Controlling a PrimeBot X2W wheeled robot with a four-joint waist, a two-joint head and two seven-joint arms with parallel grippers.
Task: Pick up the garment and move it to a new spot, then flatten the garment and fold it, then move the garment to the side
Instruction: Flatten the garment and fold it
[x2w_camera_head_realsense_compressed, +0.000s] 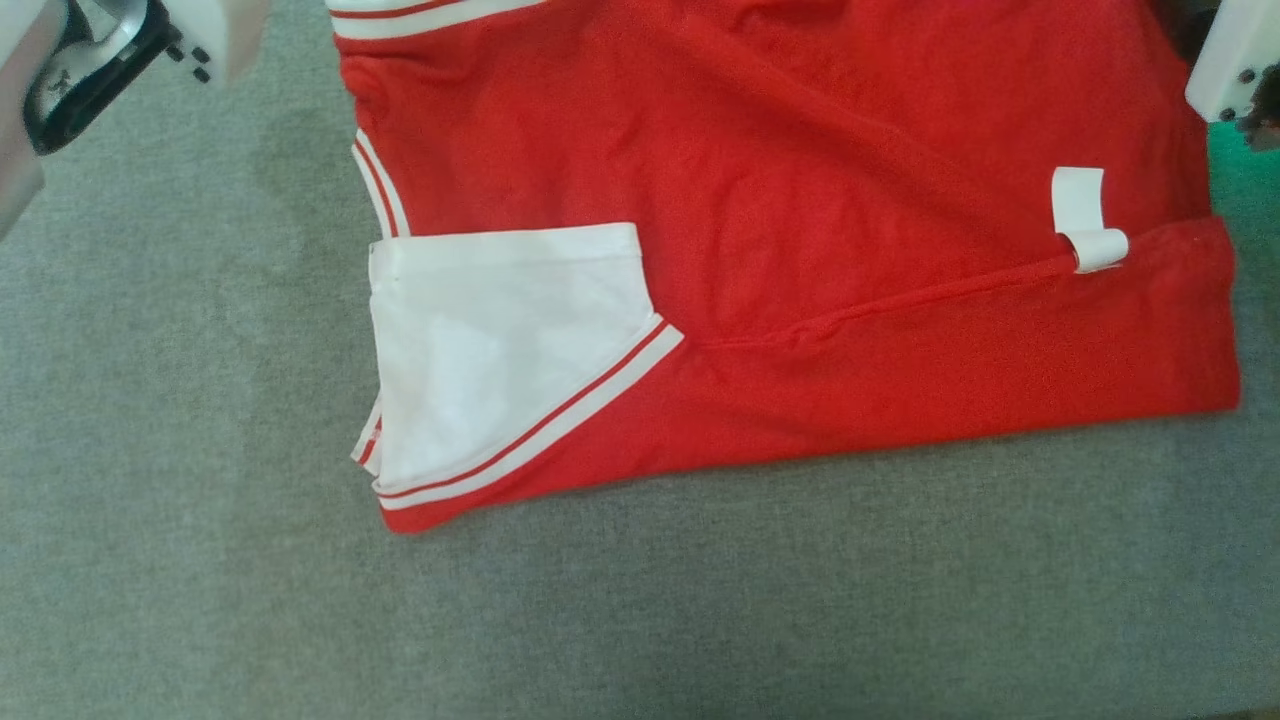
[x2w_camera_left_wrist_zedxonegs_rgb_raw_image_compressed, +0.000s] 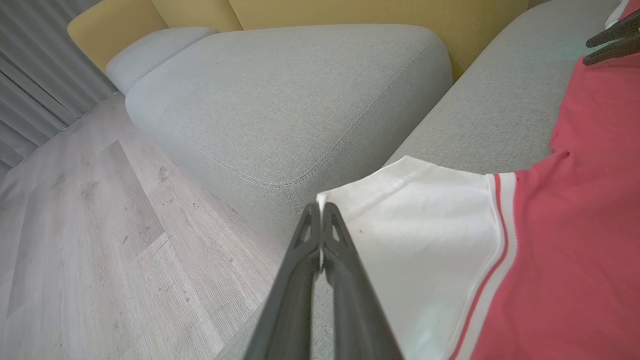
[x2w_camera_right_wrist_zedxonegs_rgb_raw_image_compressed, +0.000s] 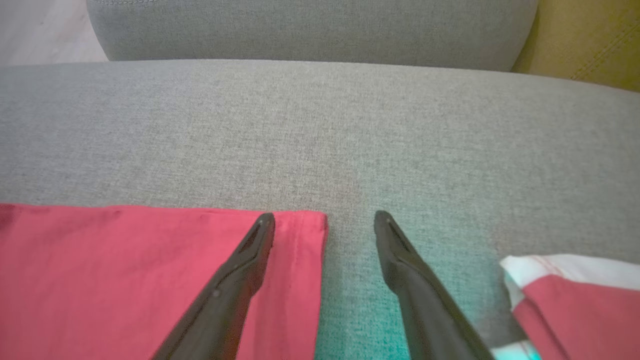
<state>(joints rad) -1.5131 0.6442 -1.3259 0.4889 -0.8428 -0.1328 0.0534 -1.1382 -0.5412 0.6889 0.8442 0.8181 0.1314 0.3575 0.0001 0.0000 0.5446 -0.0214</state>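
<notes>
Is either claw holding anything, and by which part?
Yes, it seems. The right claw stands open over the garment's hem; the left claw is shut, pinching the white sleeve's edge.

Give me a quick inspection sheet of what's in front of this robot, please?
Surface: grey fabric cushion, with the garment lying on it.
Job's things: red garment, partly folded, white sleeve with striped trim on top; white tag showing.
Clutter: nothing seen.
Grippers: left gripper shut, pinching a white edge of the garment; right gripper open over a red hem corner, holding nothing.
Cables: nothing seen.
Surroundings: yellow backrest, wooden floor, grey curtain.
</notes>
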